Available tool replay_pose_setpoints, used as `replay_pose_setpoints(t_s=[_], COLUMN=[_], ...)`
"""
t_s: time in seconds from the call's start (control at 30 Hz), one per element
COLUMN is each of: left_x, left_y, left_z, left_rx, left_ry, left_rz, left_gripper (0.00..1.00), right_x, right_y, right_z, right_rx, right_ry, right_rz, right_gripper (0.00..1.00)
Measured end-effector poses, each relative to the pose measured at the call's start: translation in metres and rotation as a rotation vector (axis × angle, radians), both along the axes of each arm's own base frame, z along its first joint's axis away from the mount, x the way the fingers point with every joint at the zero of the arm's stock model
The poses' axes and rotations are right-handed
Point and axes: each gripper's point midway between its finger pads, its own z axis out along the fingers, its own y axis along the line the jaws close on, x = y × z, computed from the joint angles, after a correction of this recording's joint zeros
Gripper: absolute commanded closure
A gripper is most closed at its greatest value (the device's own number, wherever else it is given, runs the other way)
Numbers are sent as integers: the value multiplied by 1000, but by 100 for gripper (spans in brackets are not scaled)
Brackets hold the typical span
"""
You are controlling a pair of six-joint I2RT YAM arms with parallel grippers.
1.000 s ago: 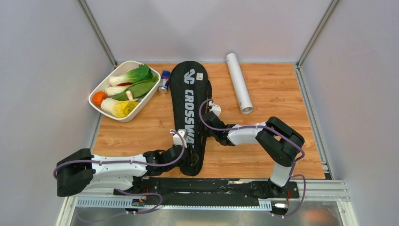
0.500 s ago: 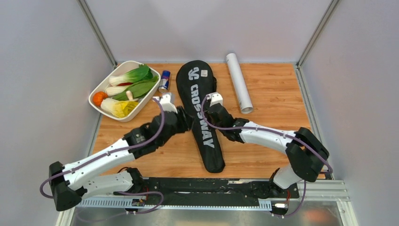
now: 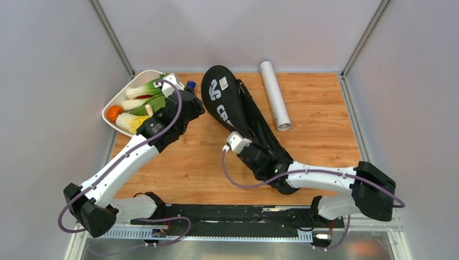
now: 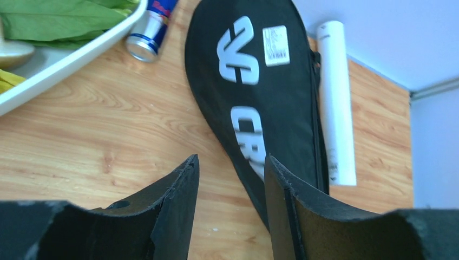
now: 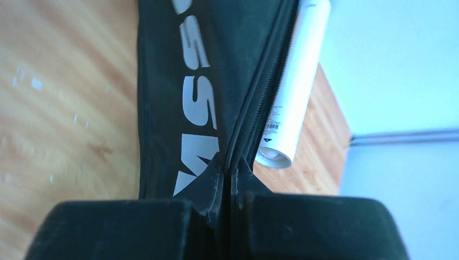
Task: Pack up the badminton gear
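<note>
I see a white tray (image 4: 70, 59) of leafy greens (image 4: 59, 19) at the wooden table's (image 4: 108, 135) far left, with a blue-silver drink can (image 4: 150, 32) lying just beside its rim.

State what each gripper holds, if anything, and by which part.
The right gripper pinches the black racket bag at its zipper seam, on its narrow part. The left gripper is open, holding nothing.

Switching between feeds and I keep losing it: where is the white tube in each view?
Top external: the white tube lies at the far side of the table, right of the racket bag.
Left wrist: white tube right of centre, just right of the racket bag.
Right wrist: white tube upper right, beside the racket bag.
Shared landmark: the black racket bag, always left of the tube.
</note>
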Motion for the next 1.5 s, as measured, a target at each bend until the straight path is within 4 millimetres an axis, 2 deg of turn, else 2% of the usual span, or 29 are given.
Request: replay_pose_setpoints(t_s=[0.13, 0.3, 0.47, 0.6, 0.8, 1.0, 1.2, 1.4, 1.47, 1.5], left_x=[20, 43, 57, 71, 95, 122, 158, 169, 170, 170], left_y=[16, 29, 23, 15, 3, 2, 0, -11, -14, -16], left_z=[-15, -35, -40, -32, -25, -38, -49, -69, -78, -85], left_rx=[-4, 4, 1, -20, -37, -33, -31, -29, -26, -22], left_ry=[40, 94, 110, 103, 99, 139, 186, 249, 280, 301], left_rz=[50, 103, 110, 103, 90, 96, 103, 72, 63, 59], left_gripper=[44, 40, 39, 38, 37, 37, 36, 37, 41, 47], right_x=[-29, -46, -67, -79, -87, -90, -91, -91, -91, -91], right_y=[-2, 5, 17, 23, 25, 26, 26, 25, 25, 25], right_z=[-21, -25, -44, -61, -68, -67, -67, -67, -67, -67], right_rx=[-230, -354, -470, -551, -561, -540, -530, -529, -530, -530], right_ry=[-84, -158, -191, -218, -233, -237, -240, -241, -240, -240], right_rz=[108, 130, 172, 176, 172, 167, 161, 159, 159, 159], right_gripper=[100, 100, 100, 100, 100, 100, 100, 100, 100, 100])
